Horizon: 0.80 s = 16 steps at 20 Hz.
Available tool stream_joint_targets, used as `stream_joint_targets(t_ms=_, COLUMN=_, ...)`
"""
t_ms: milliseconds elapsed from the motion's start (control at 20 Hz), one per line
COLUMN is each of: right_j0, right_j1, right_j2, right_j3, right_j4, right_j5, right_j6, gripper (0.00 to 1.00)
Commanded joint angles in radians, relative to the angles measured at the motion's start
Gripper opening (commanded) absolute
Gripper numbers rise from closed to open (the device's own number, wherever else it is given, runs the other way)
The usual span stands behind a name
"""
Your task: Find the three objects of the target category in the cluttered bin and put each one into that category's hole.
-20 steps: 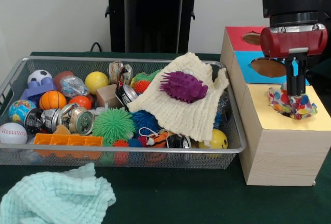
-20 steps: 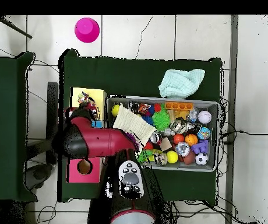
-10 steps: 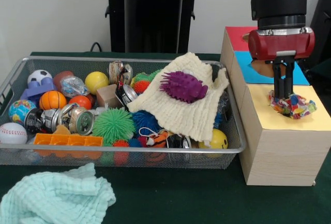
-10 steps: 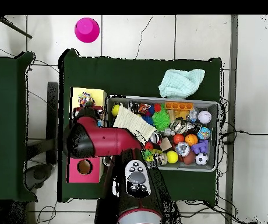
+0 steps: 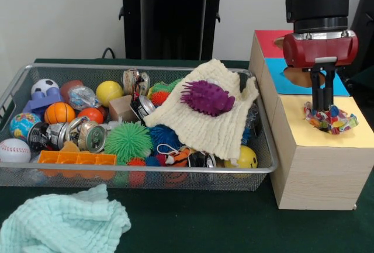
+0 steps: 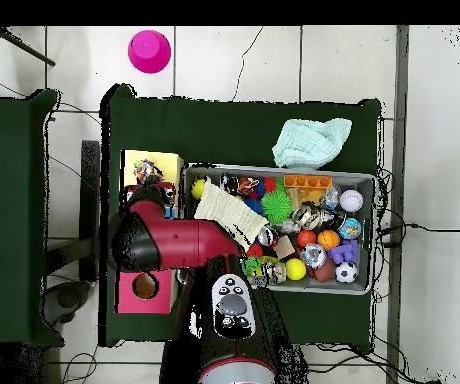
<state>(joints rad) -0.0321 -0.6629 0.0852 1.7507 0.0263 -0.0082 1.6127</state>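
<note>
Seen from the front: red and black arm descending at upper right, its gripper (image 5: pixel 322 102) directly above the yellow-topped box (image 5: pixel 318 165). Two dark fingers (image 5: pixel 316 92) pointing straight down, close together, tips at the upper edge of a plastic film wad (image 5: pixel 331 118); whether parted or pinching the film, cannot tell. Wad lying flattened on the yellow top, over the spot of the hole, multicoloured bits showing through the film; hole itself hidden beneath it. Behind that, the blue-topped box (image 5: pixel 280 78) with its round hole partly covered by the arm's red body, and further back the red-topped box (image 5: pixel 267 40).

Left of the boxes, on the dark green worktop (image 5: pixel 234 229), the wire mesh bin (image 5: pixel 146 174), crowded. Cream cloth (image 5: pixel 204 124) draped over the right half of the heap, a purple spiky ball (image 5: pixel 205 97) resting on top of it. In the left half: a baseball (image 5: pixel 13 149), a small basketball (image 5: pixel 58 113), a soccer ball (image 5: pixel 44 85), a yellow ball (image 5: pixel 108 92), crushed metal cans (image 5: pixel 87 135), a green spiky ball (image 5: pixel 127 141), an orange ridged block (image 5: pixel 76 158). A second clear film wad (image 5: pixel 83 97) near the far rim, beside the yellow ball. Yellow smiley ball (image 5: pixel 245 158) at the front right corner.

Pale mint cloth (image 5: pixel 61 221) crumpled on the worktop in front of the bin.

From overhead: pink cup (image 6: pixel 149 50) on the floor beyond the worktop.
</note>
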Motion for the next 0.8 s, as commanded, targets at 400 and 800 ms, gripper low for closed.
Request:
stream_joint_targets(t_ms=400, right_j0=-0.012, right_j1=0.055, right_j2=0.053, right_j3=-0.015, right_j4=-0.014, right_j5=0.007, right_j6=0.149, gripper=0.0)
stream_joint_targets(t_ms=800, right_j0=0.026, right_j1=0.071, right_j2=0.009, right_j3=-0.034, right_j4=-0.009, right_j5=-0.015, right_j6=0.151, gripper=0.0)
